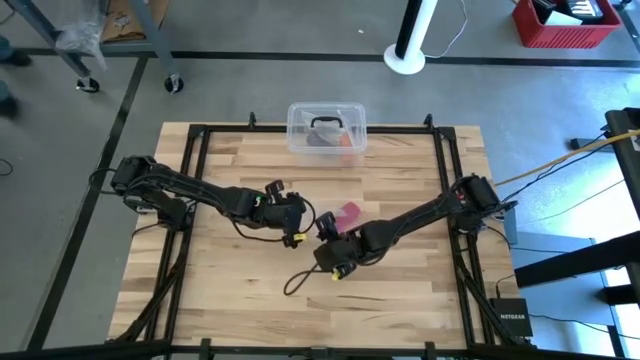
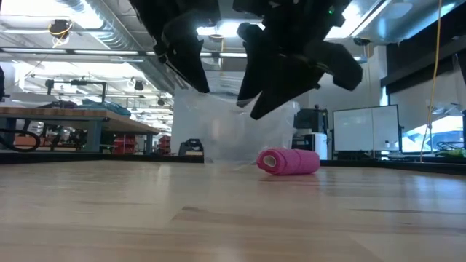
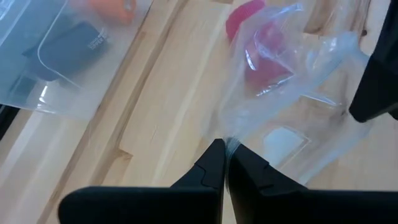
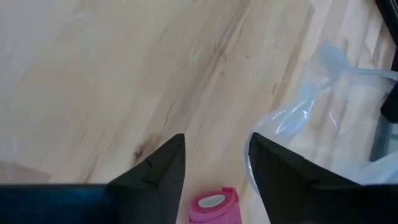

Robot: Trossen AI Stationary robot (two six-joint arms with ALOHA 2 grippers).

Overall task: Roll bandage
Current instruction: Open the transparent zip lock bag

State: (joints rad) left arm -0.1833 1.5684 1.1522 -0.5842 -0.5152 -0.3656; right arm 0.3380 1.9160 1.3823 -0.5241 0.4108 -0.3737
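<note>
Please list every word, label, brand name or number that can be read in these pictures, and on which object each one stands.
"NETGEAR": on the small black box on the floor beside the table, only just legible.
White print on the dark object inside the clear plastic box: too blurred to read.
Nothing else is readable.

Both dark arms reached inward over the table's middle, the left gripper [image 3: 225, 163] hanging with its two black fingers pressed together, the right gripper [image 4: 216, 163] just beside it, raised off the surface, its two black fingers spread apart.
</note>
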